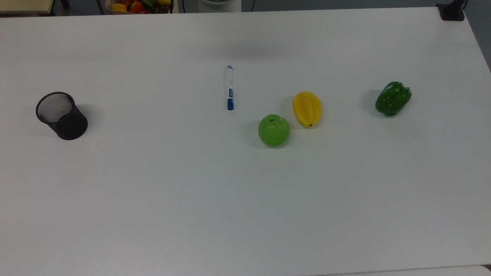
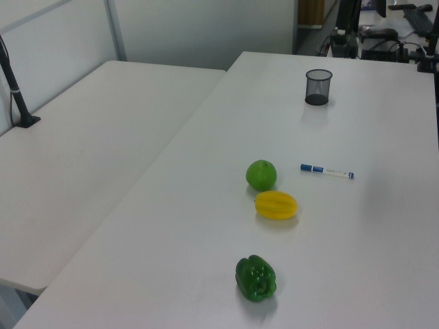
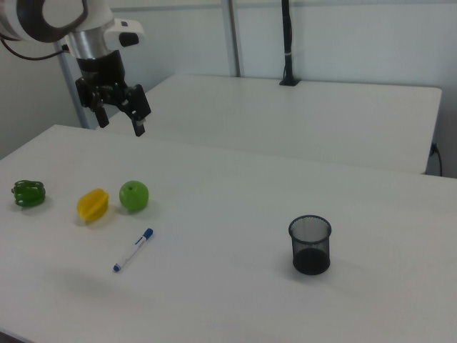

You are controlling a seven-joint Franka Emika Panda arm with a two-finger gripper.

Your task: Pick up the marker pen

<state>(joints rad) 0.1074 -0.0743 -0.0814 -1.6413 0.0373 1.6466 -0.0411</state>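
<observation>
Pincer [image 3: 121, 120]: high above the bench in the right view, well apart from everything on it, fingers spread, released, grasping nothing.
Marker pen [image 1: 229, 87]: flat on the bench, blue cap toward the top view's bottom, small blue tip toward its top; nothing touches it.
Open room near pen: bare bench on the top view's left side of the pen all the way to the cup; bare toward the far edge as well.
Apple [image 1: 274, 130]: nearest thing to the pen, near its capped end, on the top view's right, apart from it.
Starfruit [image 1: 307, 109]: just beside the apple, a narrow gap between them.
Pepper [image 1: 393, 98]: well apart, toward the top view's right edge.
Mesh cup [image 1: 61, 115]: black, upright, near the top view's left edge.
Bench [image 1: 245, 214]: white, plain; whole near half in the top view is bare.
Edges: far edge at the top view's top; right edge slants by a black clamp [image 1: 452, 11].
Room: second white table [image 2: 89, 151] alongside in the left view; fruit bin [image 1: 139, 6] behind the far edge.
</observation>
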